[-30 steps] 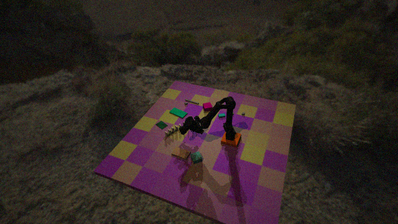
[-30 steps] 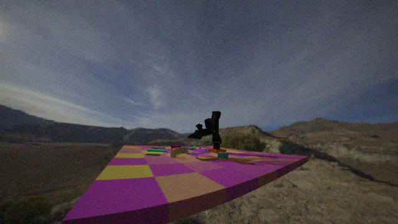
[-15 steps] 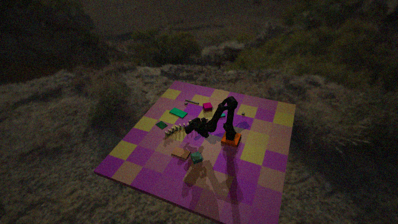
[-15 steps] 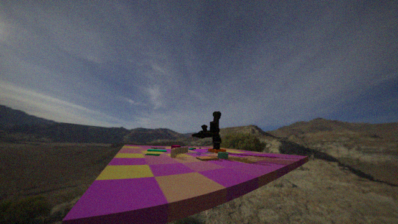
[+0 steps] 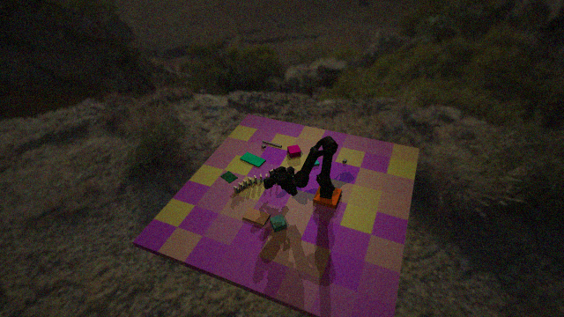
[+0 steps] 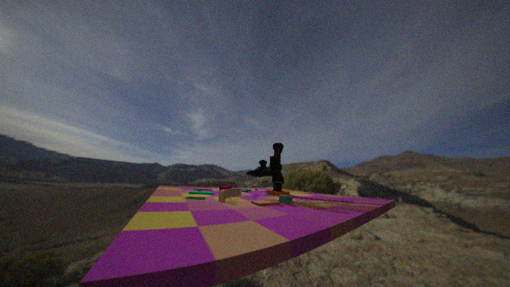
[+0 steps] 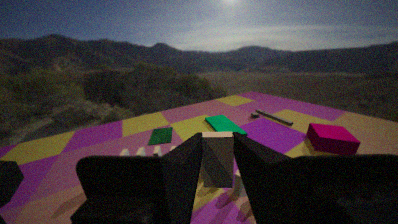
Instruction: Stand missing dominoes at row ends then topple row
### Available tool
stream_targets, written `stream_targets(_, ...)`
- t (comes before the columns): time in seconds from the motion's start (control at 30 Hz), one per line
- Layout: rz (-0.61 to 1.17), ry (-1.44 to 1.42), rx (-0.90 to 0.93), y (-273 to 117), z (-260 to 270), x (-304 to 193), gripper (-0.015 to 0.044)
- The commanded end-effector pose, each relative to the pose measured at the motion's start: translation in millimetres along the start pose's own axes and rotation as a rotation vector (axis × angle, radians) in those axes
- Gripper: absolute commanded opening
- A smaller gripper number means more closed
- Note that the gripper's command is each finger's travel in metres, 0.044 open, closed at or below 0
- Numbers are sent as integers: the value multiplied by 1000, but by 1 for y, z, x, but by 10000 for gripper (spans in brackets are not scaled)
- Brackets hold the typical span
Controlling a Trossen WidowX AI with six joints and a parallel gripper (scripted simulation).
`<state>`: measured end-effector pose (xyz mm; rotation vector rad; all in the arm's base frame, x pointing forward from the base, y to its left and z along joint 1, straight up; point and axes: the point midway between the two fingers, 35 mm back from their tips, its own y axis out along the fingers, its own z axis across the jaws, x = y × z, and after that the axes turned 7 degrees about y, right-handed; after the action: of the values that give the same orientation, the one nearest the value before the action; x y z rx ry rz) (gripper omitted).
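A curved row of pale standing dominoes (image 5: 250, 180) (image 6: 229, 194) runs toward the arm; a few of their tops (image 7: 141, 151) show over the left finger in the wrist view. My gripper (image 5: 266, 181) (image 6: 248, 173) (image 7: 217, 137) points almost level above the table, over the near-arm end of the row. It is shut on a domino (image 7: 218, 161), whose pale end and greyish face show between the fingers. Another pale piece shows low beside the right finger in the wrist view. The arm and fingers hide that end of the row, so I cannot tell how its dominoes stand.
Beyond the row lie a green slab (image 5: 253, 159) (image 6: 201, 192) (image 7: 223, 123), a dark green tile (image 5: 229, 177) (image 6: 196, 198) (image 7: 161, 136), a hammer-like tool (image 5: 272, 144) (image 7: 274, 117) and a magenta block (image 5: 293, 151) (image 7: 332, 138). A tan slab (image 5: 256, 217) (image 6: 264, 202) and teal block (image 5: 278, 223) (image 6: 285, 198) lie on the other side.
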<state>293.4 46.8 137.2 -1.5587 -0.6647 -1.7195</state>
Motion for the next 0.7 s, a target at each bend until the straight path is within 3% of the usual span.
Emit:
stream_targets(0.0,-3,3,-2,0,-1,1,107)
stream_targets(0.67,-3,10,-3,8,4,-35,107)
